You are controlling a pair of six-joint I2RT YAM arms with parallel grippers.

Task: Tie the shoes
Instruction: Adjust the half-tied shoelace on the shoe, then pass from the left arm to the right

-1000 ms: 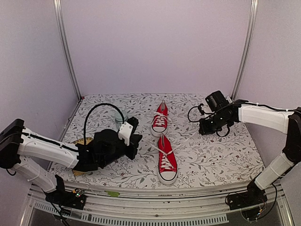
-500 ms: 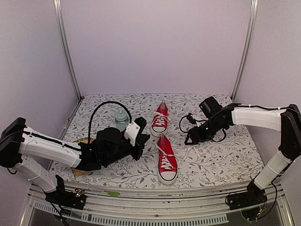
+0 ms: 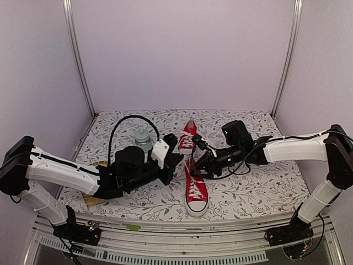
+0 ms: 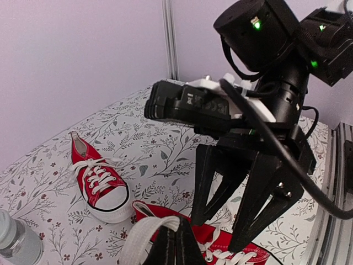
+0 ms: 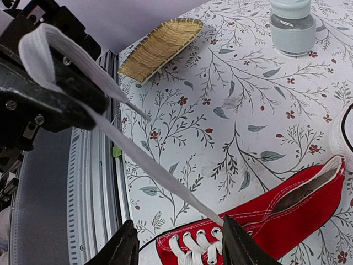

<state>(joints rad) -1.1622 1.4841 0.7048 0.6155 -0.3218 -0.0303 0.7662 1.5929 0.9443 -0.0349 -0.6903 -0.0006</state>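
Red near shoe (image 3: 196, 193) lies mid-frame in the top view on the counter (image 3: 259, 187). Its long axis runs up and down the frame, toe toward the bottom edge. The far shoe (image 3: 187, 142) sits just above it, roughly in line. Both arms meet over the near shoe's heel end. The left fingers (image 3: 174, 161) reach in from the left and the right fingers (image 3: 198, 161) from the right, tips near each other but not touching. A bottle (image 3: 142, 138) stands to their upper left.

In the left wrist view, the left fingers at bottom centre are pressed together on a white lace (image 4: 146, 236), which loops up beside them. The right fingers stand straight ahead, spread wide and pointing down at the near shoe, with nothing visibly between them.

In the right wrist view, the lace runs as a taut diagonal band from the left fingers at upper left down to the near shoe's top eyelets at lower right. The right fingers, apart at the bottom edge, straddle the spot where lace meets shoe. A basket (image 5: 160, 47) lies near the top of the frame.

The coming move likely turns on that diagonal. The free span lies up and left of the right fingers, so the right arm is nearer and would need to close across the band, not along it.
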